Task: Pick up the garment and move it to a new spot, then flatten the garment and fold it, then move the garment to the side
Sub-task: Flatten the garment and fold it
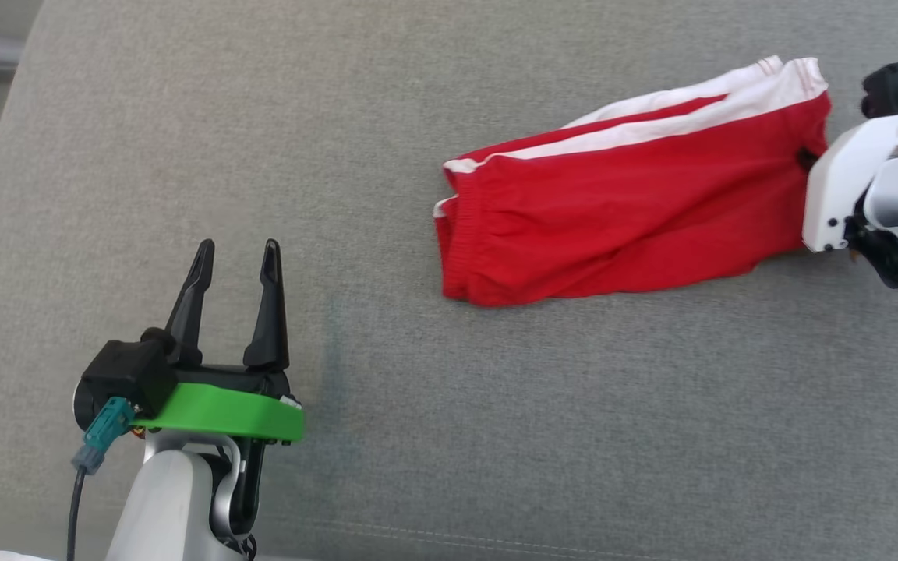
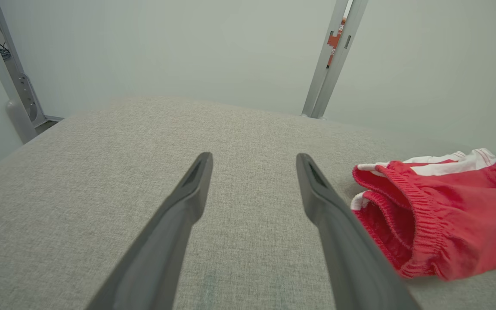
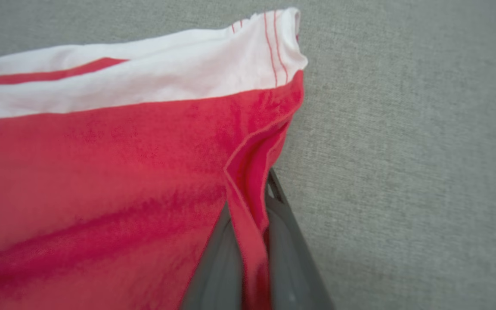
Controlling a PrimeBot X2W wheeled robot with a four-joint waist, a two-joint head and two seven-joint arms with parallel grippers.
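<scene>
At the lower left of the head view the left end effector [image 1: 238,249] hovers over the grey woven surface [image 1: 387,436], its two dark fingers spread apart with nothing between them. A green collar [image 1: 223,413] rings its wrist and a teal plug [image 1: 102,436] with a dark cable hangs off its side. The arm below is cut off by the bottom edge. The left wrist view shows the same released end effector [image 2: 254,159] above bare cloth, with grey metal uprights [image 2: 332,60] standing against a pale wall beyond. Right of centre lie the red shorts [image 1: 636,210], folded lengthwise, elastic waistband toward the left and white side stripes along the far edge. In the left wrist view the shorts [image 2: 437,224] run off the right edge. At the far right the right end effector [image 1: 807,160] meets the leg end of the shorts, its fingers mostly hidden behind its white housing and its arm cut by the frame. The right wrist view, soft and blurred up close, shows this end effector [image 3: 265,193] clenched on a fold of the red hem, one finger partly covered by fabric. Thin red stitch lines cross the white hem corner.
</scene>
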